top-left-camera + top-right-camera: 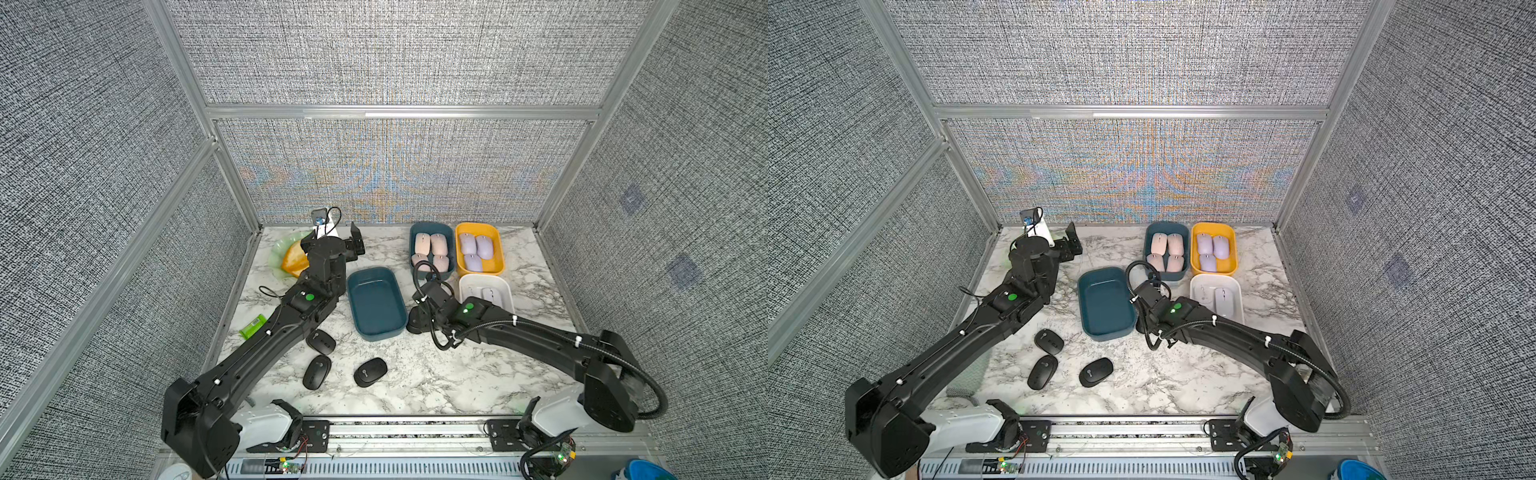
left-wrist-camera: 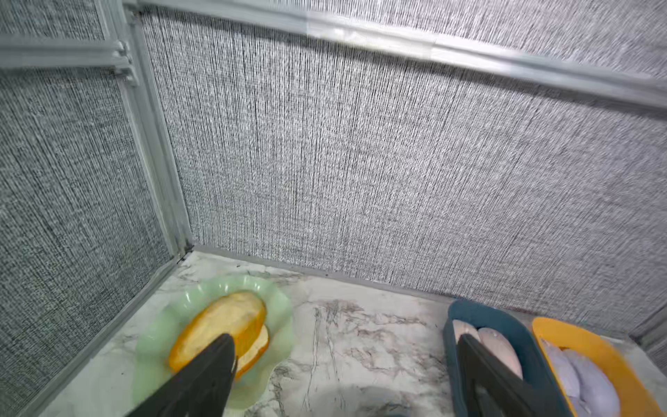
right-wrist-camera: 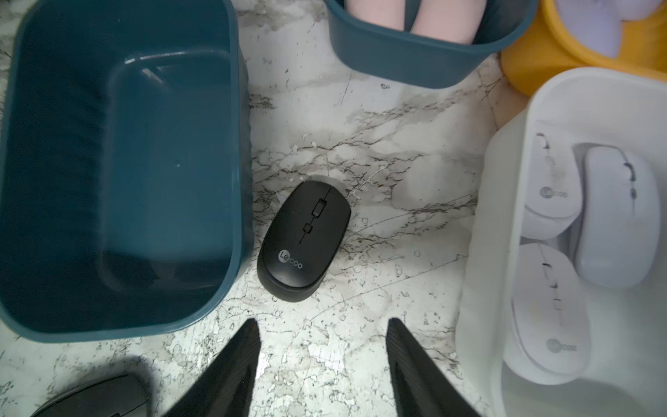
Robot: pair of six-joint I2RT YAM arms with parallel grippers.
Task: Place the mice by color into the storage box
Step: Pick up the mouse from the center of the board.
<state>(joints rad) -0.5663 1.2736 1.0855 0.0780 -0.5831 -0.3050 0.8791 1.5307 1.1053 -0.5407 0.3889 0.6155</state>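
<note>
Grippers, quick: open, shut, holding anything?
Left gripper: open, holding nothing.
Right gripper: open, holding nothing; a black mouse lies on the table just ahead of it.

Grey walls [image 1: 374, 54], seemingly fabric, marble tabletop [image 1: 436, 374]

Both top views look down over the whole marble table [image 1: 415, 386]. The left wrist camera faces low toward the back corner (green plate [image 2: 151, 346] ahead). The right wrist camera looks straight down, near a black mouse [image 3: 303, 242]. Both wrist views share the yellow box [image 2: 584, 341].
</note>
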